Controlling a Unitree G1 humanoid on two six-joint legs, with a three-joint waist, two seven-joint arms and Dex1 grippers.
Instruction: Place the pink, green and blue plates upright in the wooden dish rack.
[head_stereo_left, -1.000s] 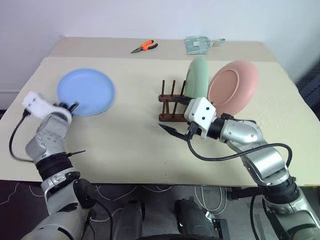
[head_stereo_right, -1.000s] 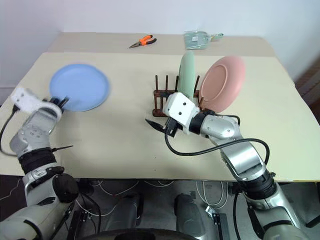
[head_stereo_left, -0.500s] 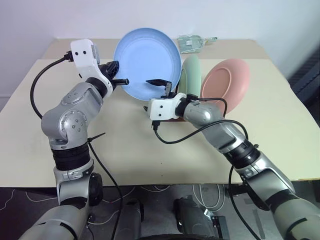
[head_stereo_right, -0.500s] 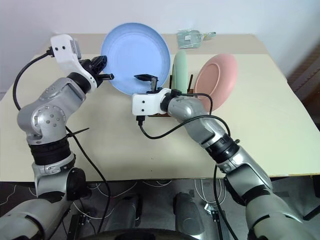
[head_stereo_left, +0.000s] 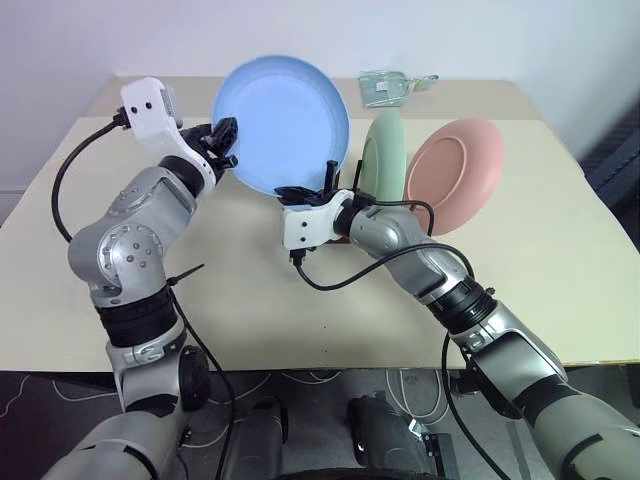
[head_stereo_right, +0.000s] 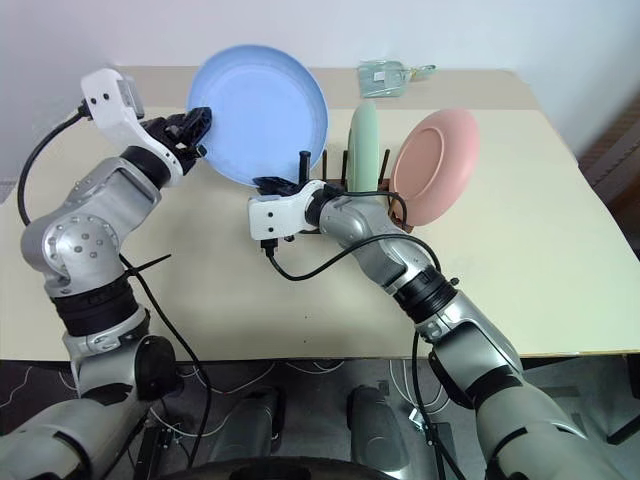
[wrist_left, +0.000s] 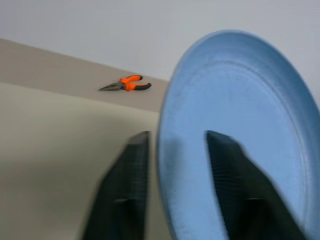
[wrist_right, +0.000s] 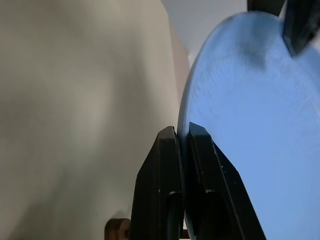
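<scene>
The blue plate (head_stereo_left: 285, 120) stands on edge in the air, left of the wooden dish rack (head_stereo_left: 330, 172), whose pegs mostly sit behind my right arm. My right gripper (head_stereo_left: 297, 192) is shut on the plate's lower rim; its fingers (wrist_right: 167, 150) pinch the edge. My left gripper (head_stereo_left: 226, 146) straddles the plate's left rim, open, with a gap beside each finger (wrist_left: 131, 155). The green plate (head_stereo_left: 385, 155) stands upright in the rack. The pink plate (head_stereo_left: 455, 175) leans at the rack's right end.
Orange pliers (wrist_left: 125, 84) lie at the back of the table (head_stereo_left: 250, 290). A pale green object (head_stereo_left: 385, 88) rests at the far edge behind the rack. Black cables loop from both wrists over the tabletop.
The blue plate came off the table at the left and now stands on edge by the rack. My right gripper closed on its lower rim and my left gripper opened.
</scene>
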